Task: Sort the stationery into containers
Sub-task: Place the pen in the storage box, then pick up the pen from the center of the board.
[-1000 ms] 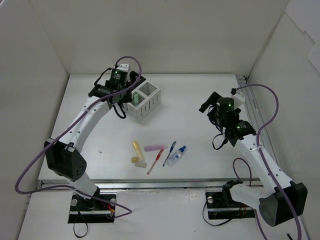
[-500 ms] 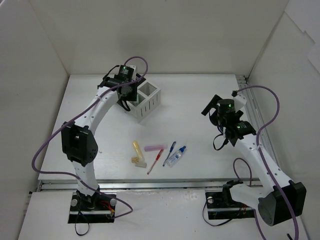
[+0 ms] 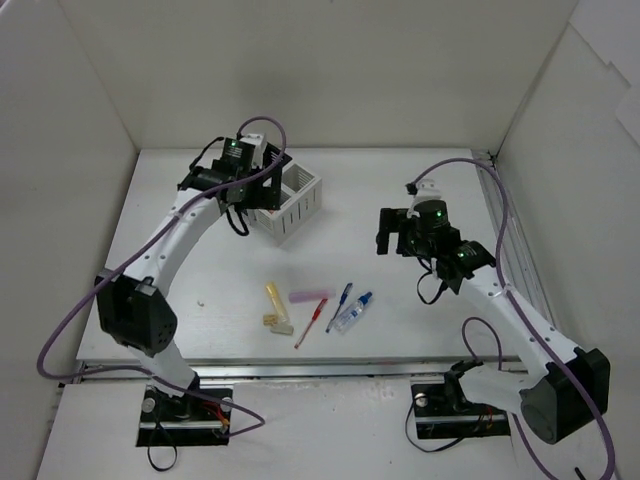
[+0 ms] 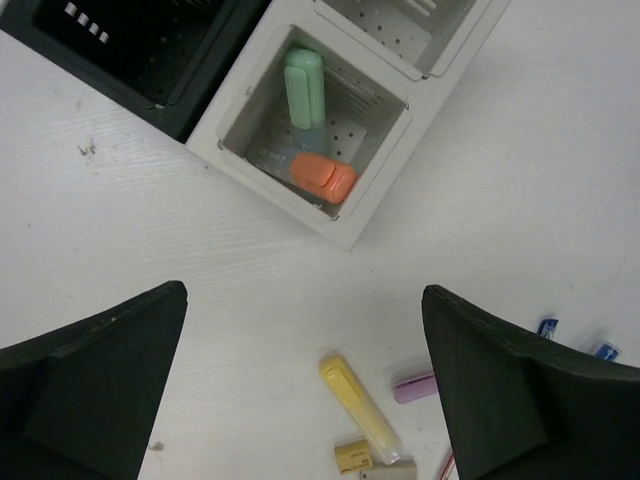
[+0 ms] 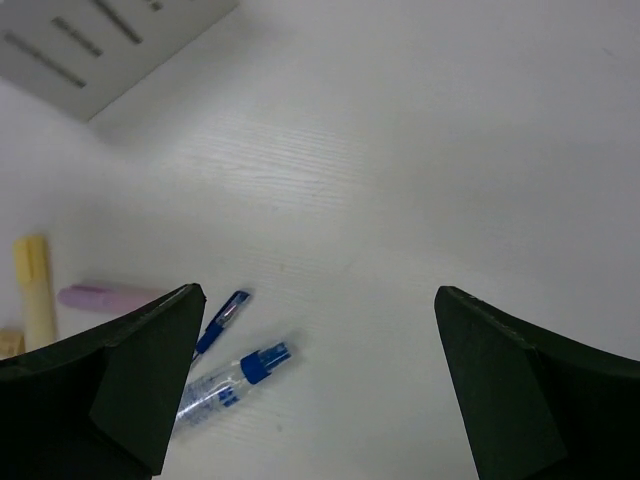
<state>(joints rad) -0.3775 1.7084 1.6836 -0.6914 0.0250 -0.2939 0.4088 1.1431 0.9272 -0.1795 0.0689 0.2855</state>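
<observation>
My left gripper [image 4: 303, 295] hangs open and empty just in front of the white container [image 4: 340, 215]. The container's near compartment holds a green-capped marker [image 4: 303, 90] and an orange marker [image 4: 323, 177]. The black container [image 4: 130, 50] stands beside it. Lower down on the table lie a yellow marker [image 3: 273, 296], a pink marker [image 3: 308, 296], two beige erasers [image 3: 275, 323], a red pen [image 3: 311, 322], a blue pen [image 3: 341, 305] and a clear blue-capped bottle [image 3: 352, 313]. My right gripper [image 5: 320, 292] is open and empty, high above and right of the bottle [image 5: 225, 385].
White walls close the table on the left, back and right. A metal rail [image 3: 510, 230] runs along the right side. A tiny dark speck [image 3: 201, 299] lies left of the markers. The left arm [image 3: 170, 240] arches over the table's left half.
My left gripper has opened at the white container. The right arm has swung left, toward the middle of the table, its gripper still open.
</observation>
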